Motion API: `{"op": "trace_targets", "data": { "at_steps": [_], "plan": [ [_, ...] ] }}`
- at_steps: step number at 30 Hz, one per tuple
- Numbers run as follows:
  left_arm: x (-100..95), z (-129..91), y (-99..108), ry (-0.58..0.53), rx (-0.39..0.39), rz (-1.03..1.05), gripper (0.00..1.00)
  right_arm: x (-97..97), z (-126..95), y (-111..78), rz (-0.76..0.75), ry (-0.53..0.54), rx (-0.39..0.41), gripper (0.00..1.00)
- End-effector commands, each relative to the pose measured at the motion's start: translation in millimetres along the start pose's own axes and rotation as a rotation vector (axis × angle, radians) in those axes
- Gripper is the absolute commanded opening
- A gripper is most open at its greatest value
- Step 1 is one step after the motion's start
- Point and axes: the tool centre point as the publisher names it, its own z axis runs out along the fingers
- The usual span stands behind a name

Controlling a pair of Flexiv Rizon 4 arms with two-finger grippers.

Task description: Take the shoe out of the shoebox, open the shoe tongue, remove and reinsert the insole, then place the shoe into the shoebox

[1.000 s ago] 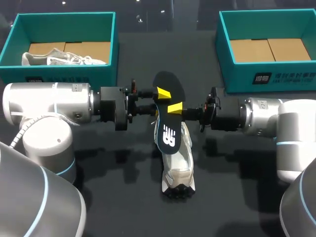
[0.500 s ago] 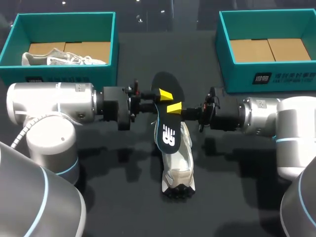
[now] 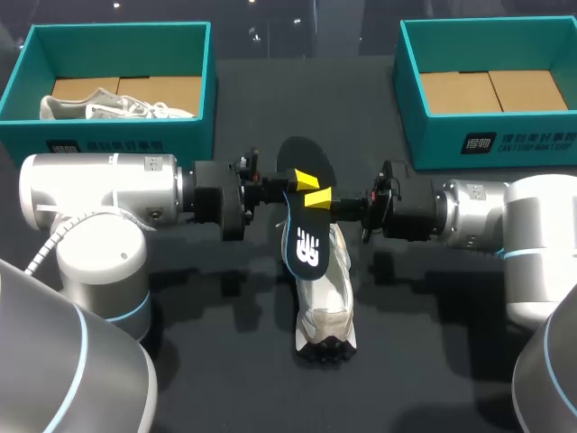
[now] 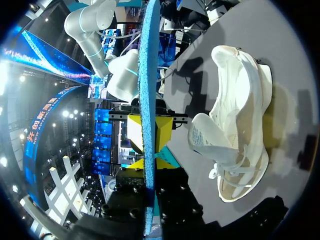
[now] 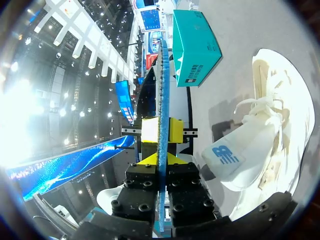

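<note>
A black insole (image 3: 302, 155) with a blue underside is held flat above the white shoe (image 3: 326, 298), which lies on the dark table with its tongue pulled up. My left gripper (image 3: 305, 179) is shut on the insole from the left and my right gripper (image 3: 317, 198) is shut on it from the right, just below. In the left wrist view the insole's blue edge (image 4: 148, 75) runs between my left gripper's tips (image 4: 149, 162), with the shoe (image 4: 240, 125) beside them. The right wrist view shows the insole (image 5: 163, 75) pinched in my right gripper (image 5: 161, 159), the shoe (image 5: 265, 125) alongside.
A teal shoebox (image 3: 108, 135) at the back left holds a second white shoe (image 3: 108, 106). Another teal shoebox (image 3: 487, 135) at the back right shows only its cardboard floor. Dark tabletop lies around the shoe on the near side.
My left arm has moved right toward the insole and its fingers have closed onto it. The right gripper has kept its hold; the insole has shifted only slightly.
</note>
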Motion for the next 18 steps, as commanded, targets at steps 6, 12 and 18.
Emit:
{"op": "trace_targets", "data": {
  "at_steps": [6,12,18],
  "plan": [
    [1.3,-3.1,2.7,-0.01,0.0,-0.004,0.0,-0.9,-9.7,2.8,-0.008,0.026,-0.016,1.0],
    [1.1,-15.6,3.9,0.003,-0.004,-0.014,0.0,5.1,-30.6,1.4,-0.067,0.038,-0.026,1.0],
    [-1.9,-34.9,-3.1,0.027,0.01,-0.04,0.0,9.2,-58.0,1.1,-0.183,-0.013,0.011,1.0]
  ]
}}
